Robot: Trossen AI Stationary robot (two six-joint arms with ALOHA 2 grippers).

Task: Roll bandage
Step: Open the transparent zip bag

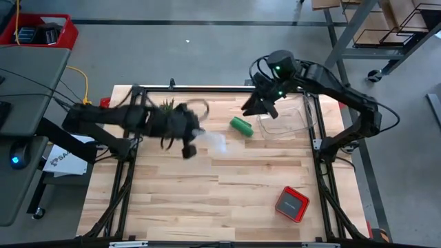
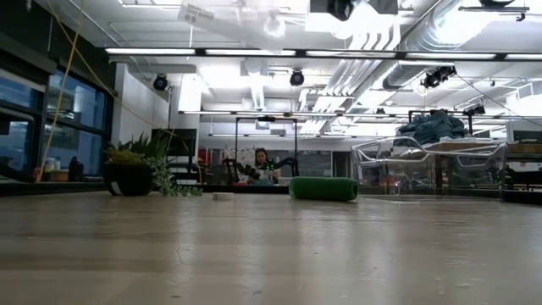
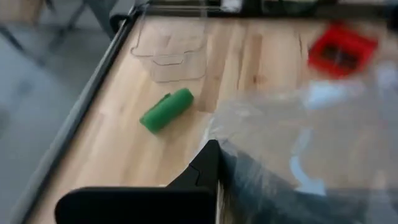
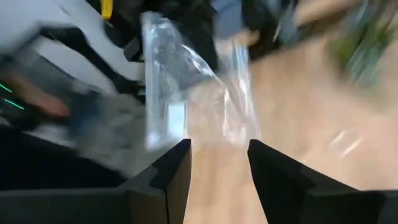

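Left gripper (image 1: 187,148) blurred, clamps bag (image 1: 210,141).

Layout of the table (image 1: 227,200). The left gripper (image 1: 187,146) sits over the table's left half, clamped on a plastic bag (image 1: 212,141) that trails off toward the right gripper (image 1: 256,109). The rolled bandage (image 1: 241,126) lies on the table between the two grippers, nearer the right one and just below it in the high view. A clear tray (image 1: 289,120) rests beside the right gripper, on the side away from the left gripper. A small box (image 1: 292,204) lies well apart from both grippers, near the front right corner
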